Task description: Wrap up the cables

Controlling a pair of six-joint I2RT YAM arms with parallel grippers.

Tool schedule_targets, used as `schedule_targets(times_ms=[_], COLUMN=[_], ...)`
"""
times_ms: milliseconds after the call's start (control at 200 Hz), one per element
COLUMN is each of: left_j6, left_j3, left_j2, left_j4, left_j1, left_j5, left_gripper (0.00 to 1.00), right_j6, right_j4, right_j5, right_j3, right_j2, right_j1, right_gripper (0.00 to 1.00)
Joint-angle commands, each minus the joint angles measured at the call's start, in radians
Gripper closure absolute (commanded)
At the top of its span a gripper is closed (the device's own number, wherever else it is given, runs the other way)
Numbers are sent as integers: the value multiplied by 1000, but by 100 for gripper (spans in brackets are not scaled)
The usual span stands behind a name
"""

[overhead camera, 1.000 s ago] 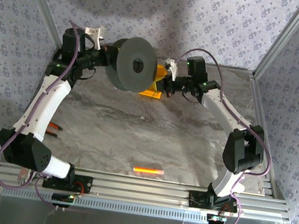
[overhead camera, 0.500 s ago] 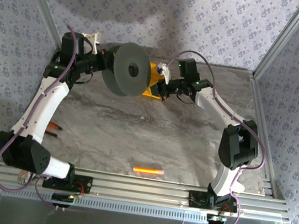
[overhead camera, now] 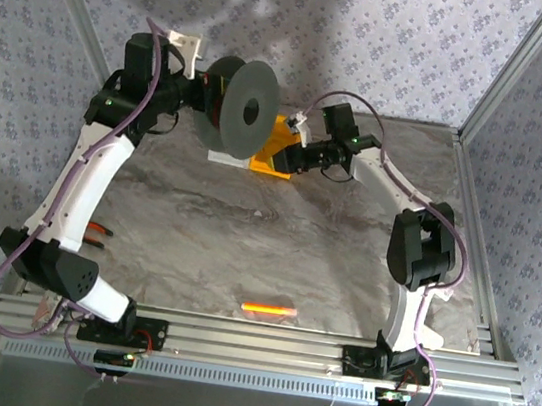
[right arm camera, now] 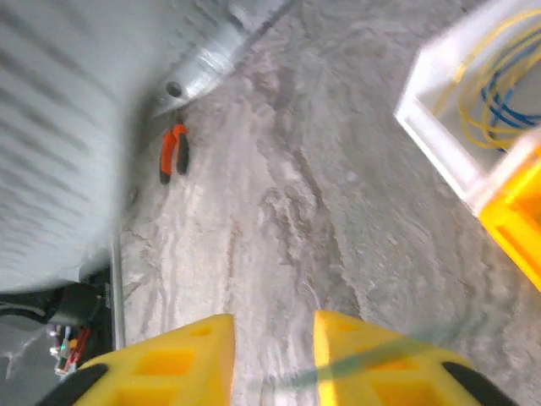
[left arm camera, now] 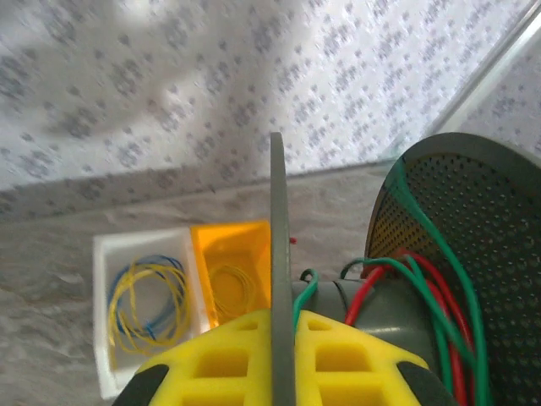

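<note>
One round black spool (overhead camera: 249, 109) is held up over the grey marbled table (overhead camera: 296, 237), pinched tight by the left gripper (overhead camera: 207, 101). The left wrist view shows thin green cables (left arm camera: 418, 224) already looped round the hub. In the right wrist view the right gripper (right arm camera: 272, 338) stands a little open, with a blurry green strand (right arm camera: 380, 359) crossing one finger. More winding looks left to do.

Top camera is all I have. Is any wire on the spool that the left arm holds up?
Observer: Yes. In the left wrist view, green wire and red wire run from the hub of the spool up the inside of its perforated disc.
Operator: How does the left gripper hold it?
Observer: The left gripper is shut on the edge of the other disc.
Operator: And the right gripper?
Observer: The right gripper is open over the table. A blurred greenish line crosses one finger, and I cannot tell whether it is wire.
</note>
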Motion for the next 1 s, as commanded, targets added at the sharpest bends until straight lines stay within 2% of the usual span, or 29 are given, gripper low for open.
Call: schedule_targets(times_ms=[0,175,275,385,415,430,520,645,829,994], left_j6=[18,17,25,93,130,153,302,448,499,515], left_j3=[67,96,123,165,178,178,180,91,-44,-76], left_j2=[-19,-4,14,50,62,68,91,81,24,0], left_j4=[93,64,25,-58,-93,-109,-188,-166,-61,-35], left_j1=[3,3,2,-15,-28,-38,-116,-204,-233,-236], left_j5=[-53,-57,-55,-45,-59,-69,-158,-261,-231,-196], left_gripper=[100,100,100,100,100,100,100,100,100,100], right_j6=[39,36,30,15,7,3,12,51,142,215], right_j4=[-63,-65,-66,-81,-96,-103,-123,-168,-132,-68], right_j5=[1,-1,10,18,17,17,-22,-108,-204,-289], right_j3=[31,10,-28,-62,-60,-58,-25,67,137,154], right_j2=[24,-1,-36,-96,-111,-119,-159,-175,-176,-162], right_j1=[-17,-35,-56,-98,-113,-120,-173,-229,-254,-233], right_gripper=[57,53,43,22,4,0,0,0,0,0])
